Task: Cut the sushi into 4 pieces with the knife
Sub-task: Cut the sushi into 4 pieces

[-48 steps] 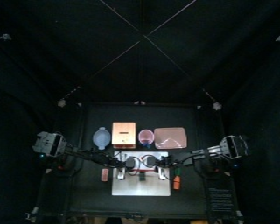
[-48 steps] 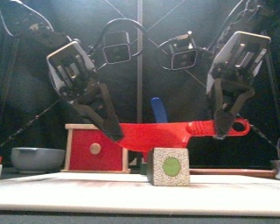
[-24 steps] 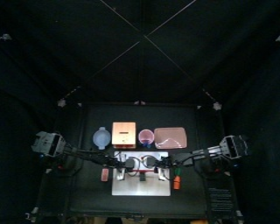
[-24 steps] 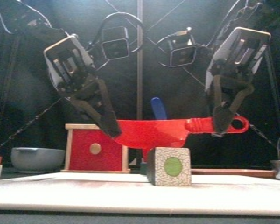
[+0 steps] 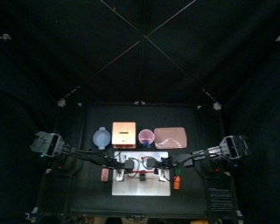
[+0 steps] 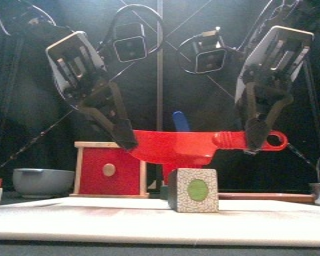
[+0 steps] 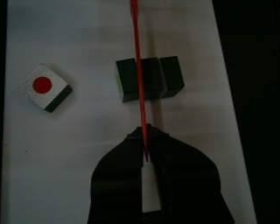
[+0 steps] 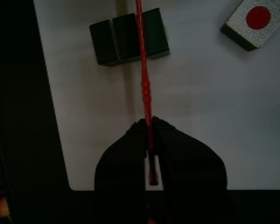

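Left pincer (image 6: 128,150) pinches the red knife (image 6: 183,148) at its tip, right gripper (image 6: 252,140) clamps the handle. The blade has risen slightly above the sushi roll (image 6: 194,190), so this cut is still pending.

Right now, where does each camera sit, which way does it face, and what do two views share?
Front view: table's front edge, looking level; left gripper and right gripper hold the red knife.
Top view: high above, looking down on the white cutting board; both grippers show.
Left wrist view: on the left wrist, looking down past its shut jaws at the sushi roll.
Right wrist view: on the right wrist, same, from the knife's other end.
Shared: both wrist views show the knife edge-on above the roll.
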Action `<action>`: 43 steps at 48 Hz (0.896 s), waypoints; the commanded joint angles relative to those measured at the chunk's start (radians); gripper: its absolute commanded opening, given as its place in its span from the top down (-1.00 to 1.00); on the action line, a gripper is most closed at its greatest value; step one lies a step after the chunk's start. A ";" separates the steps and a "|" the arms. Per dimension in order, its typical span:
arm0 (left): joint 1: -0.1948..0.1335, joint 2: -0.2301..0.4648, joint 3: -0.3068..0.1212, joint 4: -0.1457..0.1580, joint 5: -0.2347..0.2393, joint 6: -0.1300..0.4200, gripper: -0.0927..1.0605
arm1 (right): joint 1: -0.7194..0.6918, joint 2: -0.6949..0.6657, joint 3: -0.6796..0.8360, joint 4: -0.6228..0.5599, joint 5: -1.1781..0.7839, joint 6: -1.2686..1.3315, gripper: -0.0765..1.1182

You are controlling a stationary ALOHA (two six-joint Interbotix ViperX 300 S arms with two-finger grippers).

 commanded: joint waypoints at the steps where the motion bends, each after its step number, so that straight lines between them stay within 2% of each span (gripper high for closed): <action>1: -0.011 0.002 -0.011 -0.008 0.000 -0.002 0.09 | 0.003 -0.015 -0.002 0.003 0.003 0.002 0.35; 19: -0.017 0.034 -0.012 -0.034 0.000 -0.002 0.08 | 0.003 -0.009 0.011 0.003 0.003 0.002 0.35; 32: -0.018 0.066 -0.012 -0.041 0.003 -0.002 0.08 | 0.000 0.012 0.011 -0.002 0.003 0.002 0.35; 43: -0.023 0.064 -0.012 -0.041 0.006 0.000 0.08 | 0.000 0.015 0.003 -0.008 0.003 0.002 0.35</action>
